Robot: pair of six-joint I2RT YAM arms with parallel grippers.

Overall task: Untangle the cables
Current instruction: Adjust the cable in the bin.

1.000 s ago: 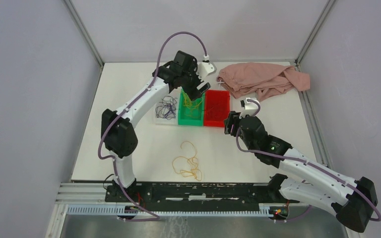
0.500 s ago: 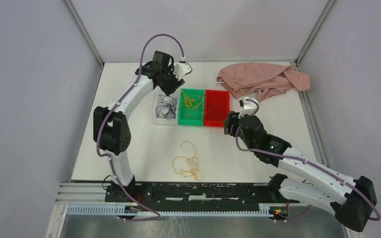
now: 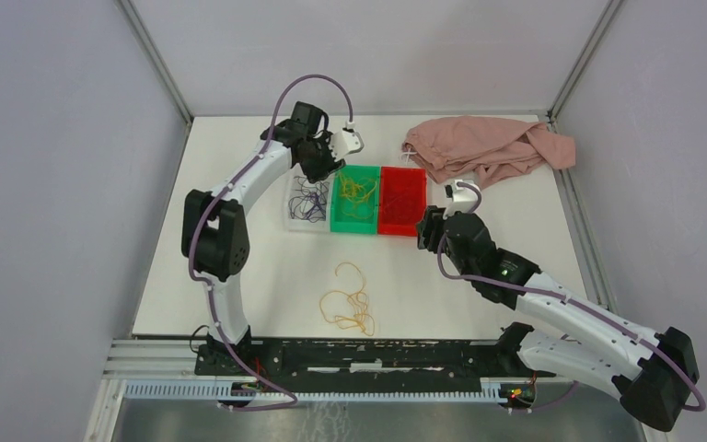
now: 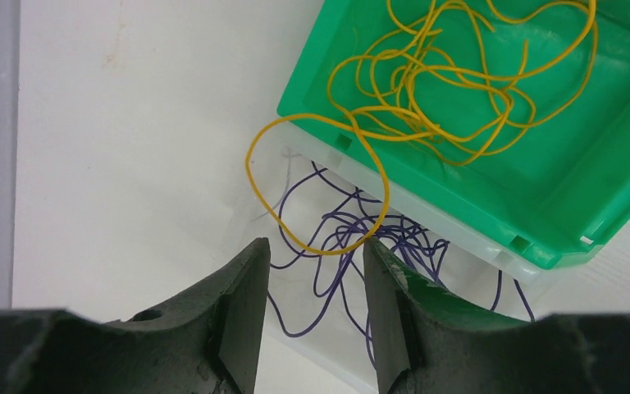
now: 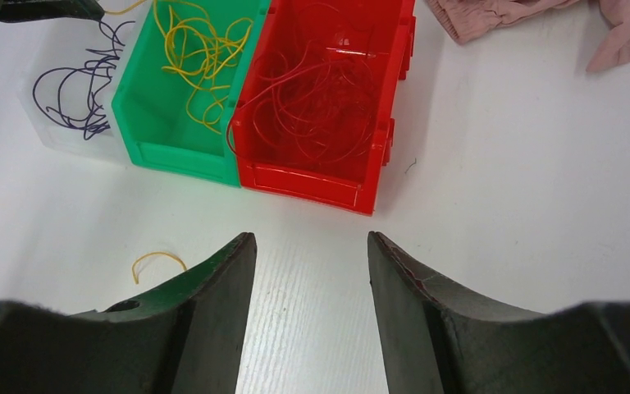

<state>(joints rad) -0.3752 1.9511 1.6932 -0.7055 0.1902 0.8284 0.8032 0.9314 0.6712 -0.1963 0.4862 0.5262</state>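
Top external: loose yellow cables (image 3: 350, 304) lie nearward of the green bin (image 3: 353, 222). Left wrist: my left gripper (image 4: 316, 254) gapes empty beside that bin; a yellow loop (image 4: 248, 167) overhanging its rim rests on purple cables (image 4: 338, 222), so I could snag both. Right wrist: right gripper (image 5: 312, 246) parted, empty, before the bin.

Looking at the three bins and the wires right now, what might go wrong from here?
One yellow loop hangs over the rim of the green bin onto the purple wires in the clear bin; it may snag them or slide out. The left hand, open just above that spot, might pinch purple strands along with yellow. The yellow tangle on the table looks knotted, so lifting one strand may drag the whole clump.
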